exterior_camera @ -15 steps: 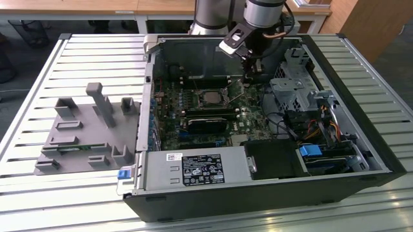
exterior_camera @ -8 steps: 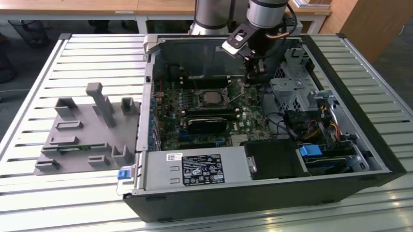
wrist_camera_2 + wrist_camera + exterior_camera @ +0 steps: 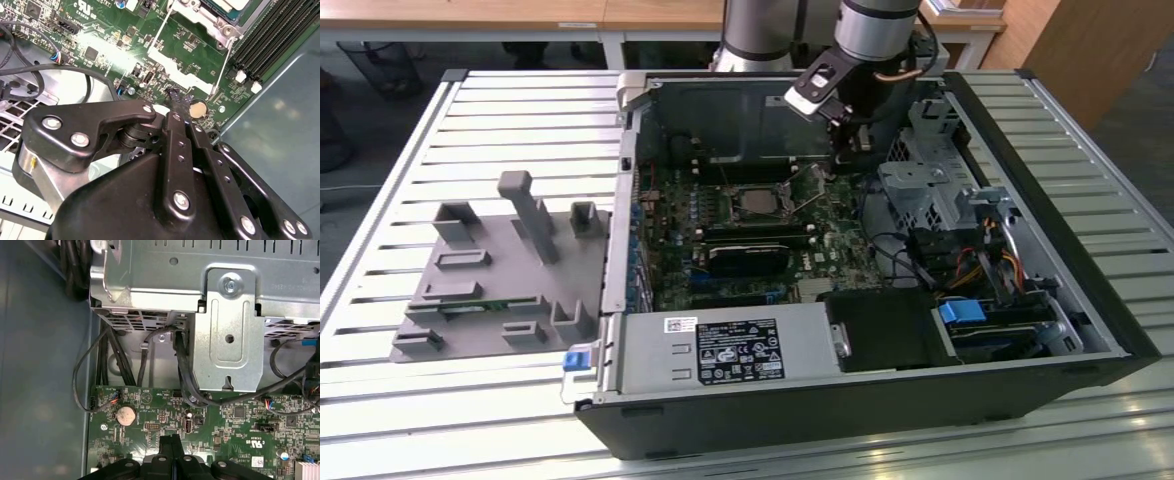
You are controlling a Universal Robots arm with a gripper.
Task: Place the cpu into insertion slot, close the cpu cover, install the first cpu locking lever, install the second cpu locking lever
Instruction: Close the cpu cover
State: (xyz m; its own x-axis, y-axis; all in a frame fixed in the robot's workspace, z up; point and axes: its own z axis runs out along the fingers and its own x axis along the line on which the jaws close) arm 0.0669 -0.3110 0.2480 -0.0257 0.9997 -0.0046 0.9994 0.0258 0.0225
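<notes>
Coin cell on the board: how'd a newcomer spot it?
Open computer case, green motherboard inside. In both wrist views, near the board's edge close by the gripper, sits the coin cell: the one round silvery disc among small dark chips.

A slatted light-metal workbench stands on a dark grey floor, glare whitening its near slats. Behind it run wooden desks, a black mesh bin beneath; a wooden cabinet occupies the exterior view's right corner.
</notes>
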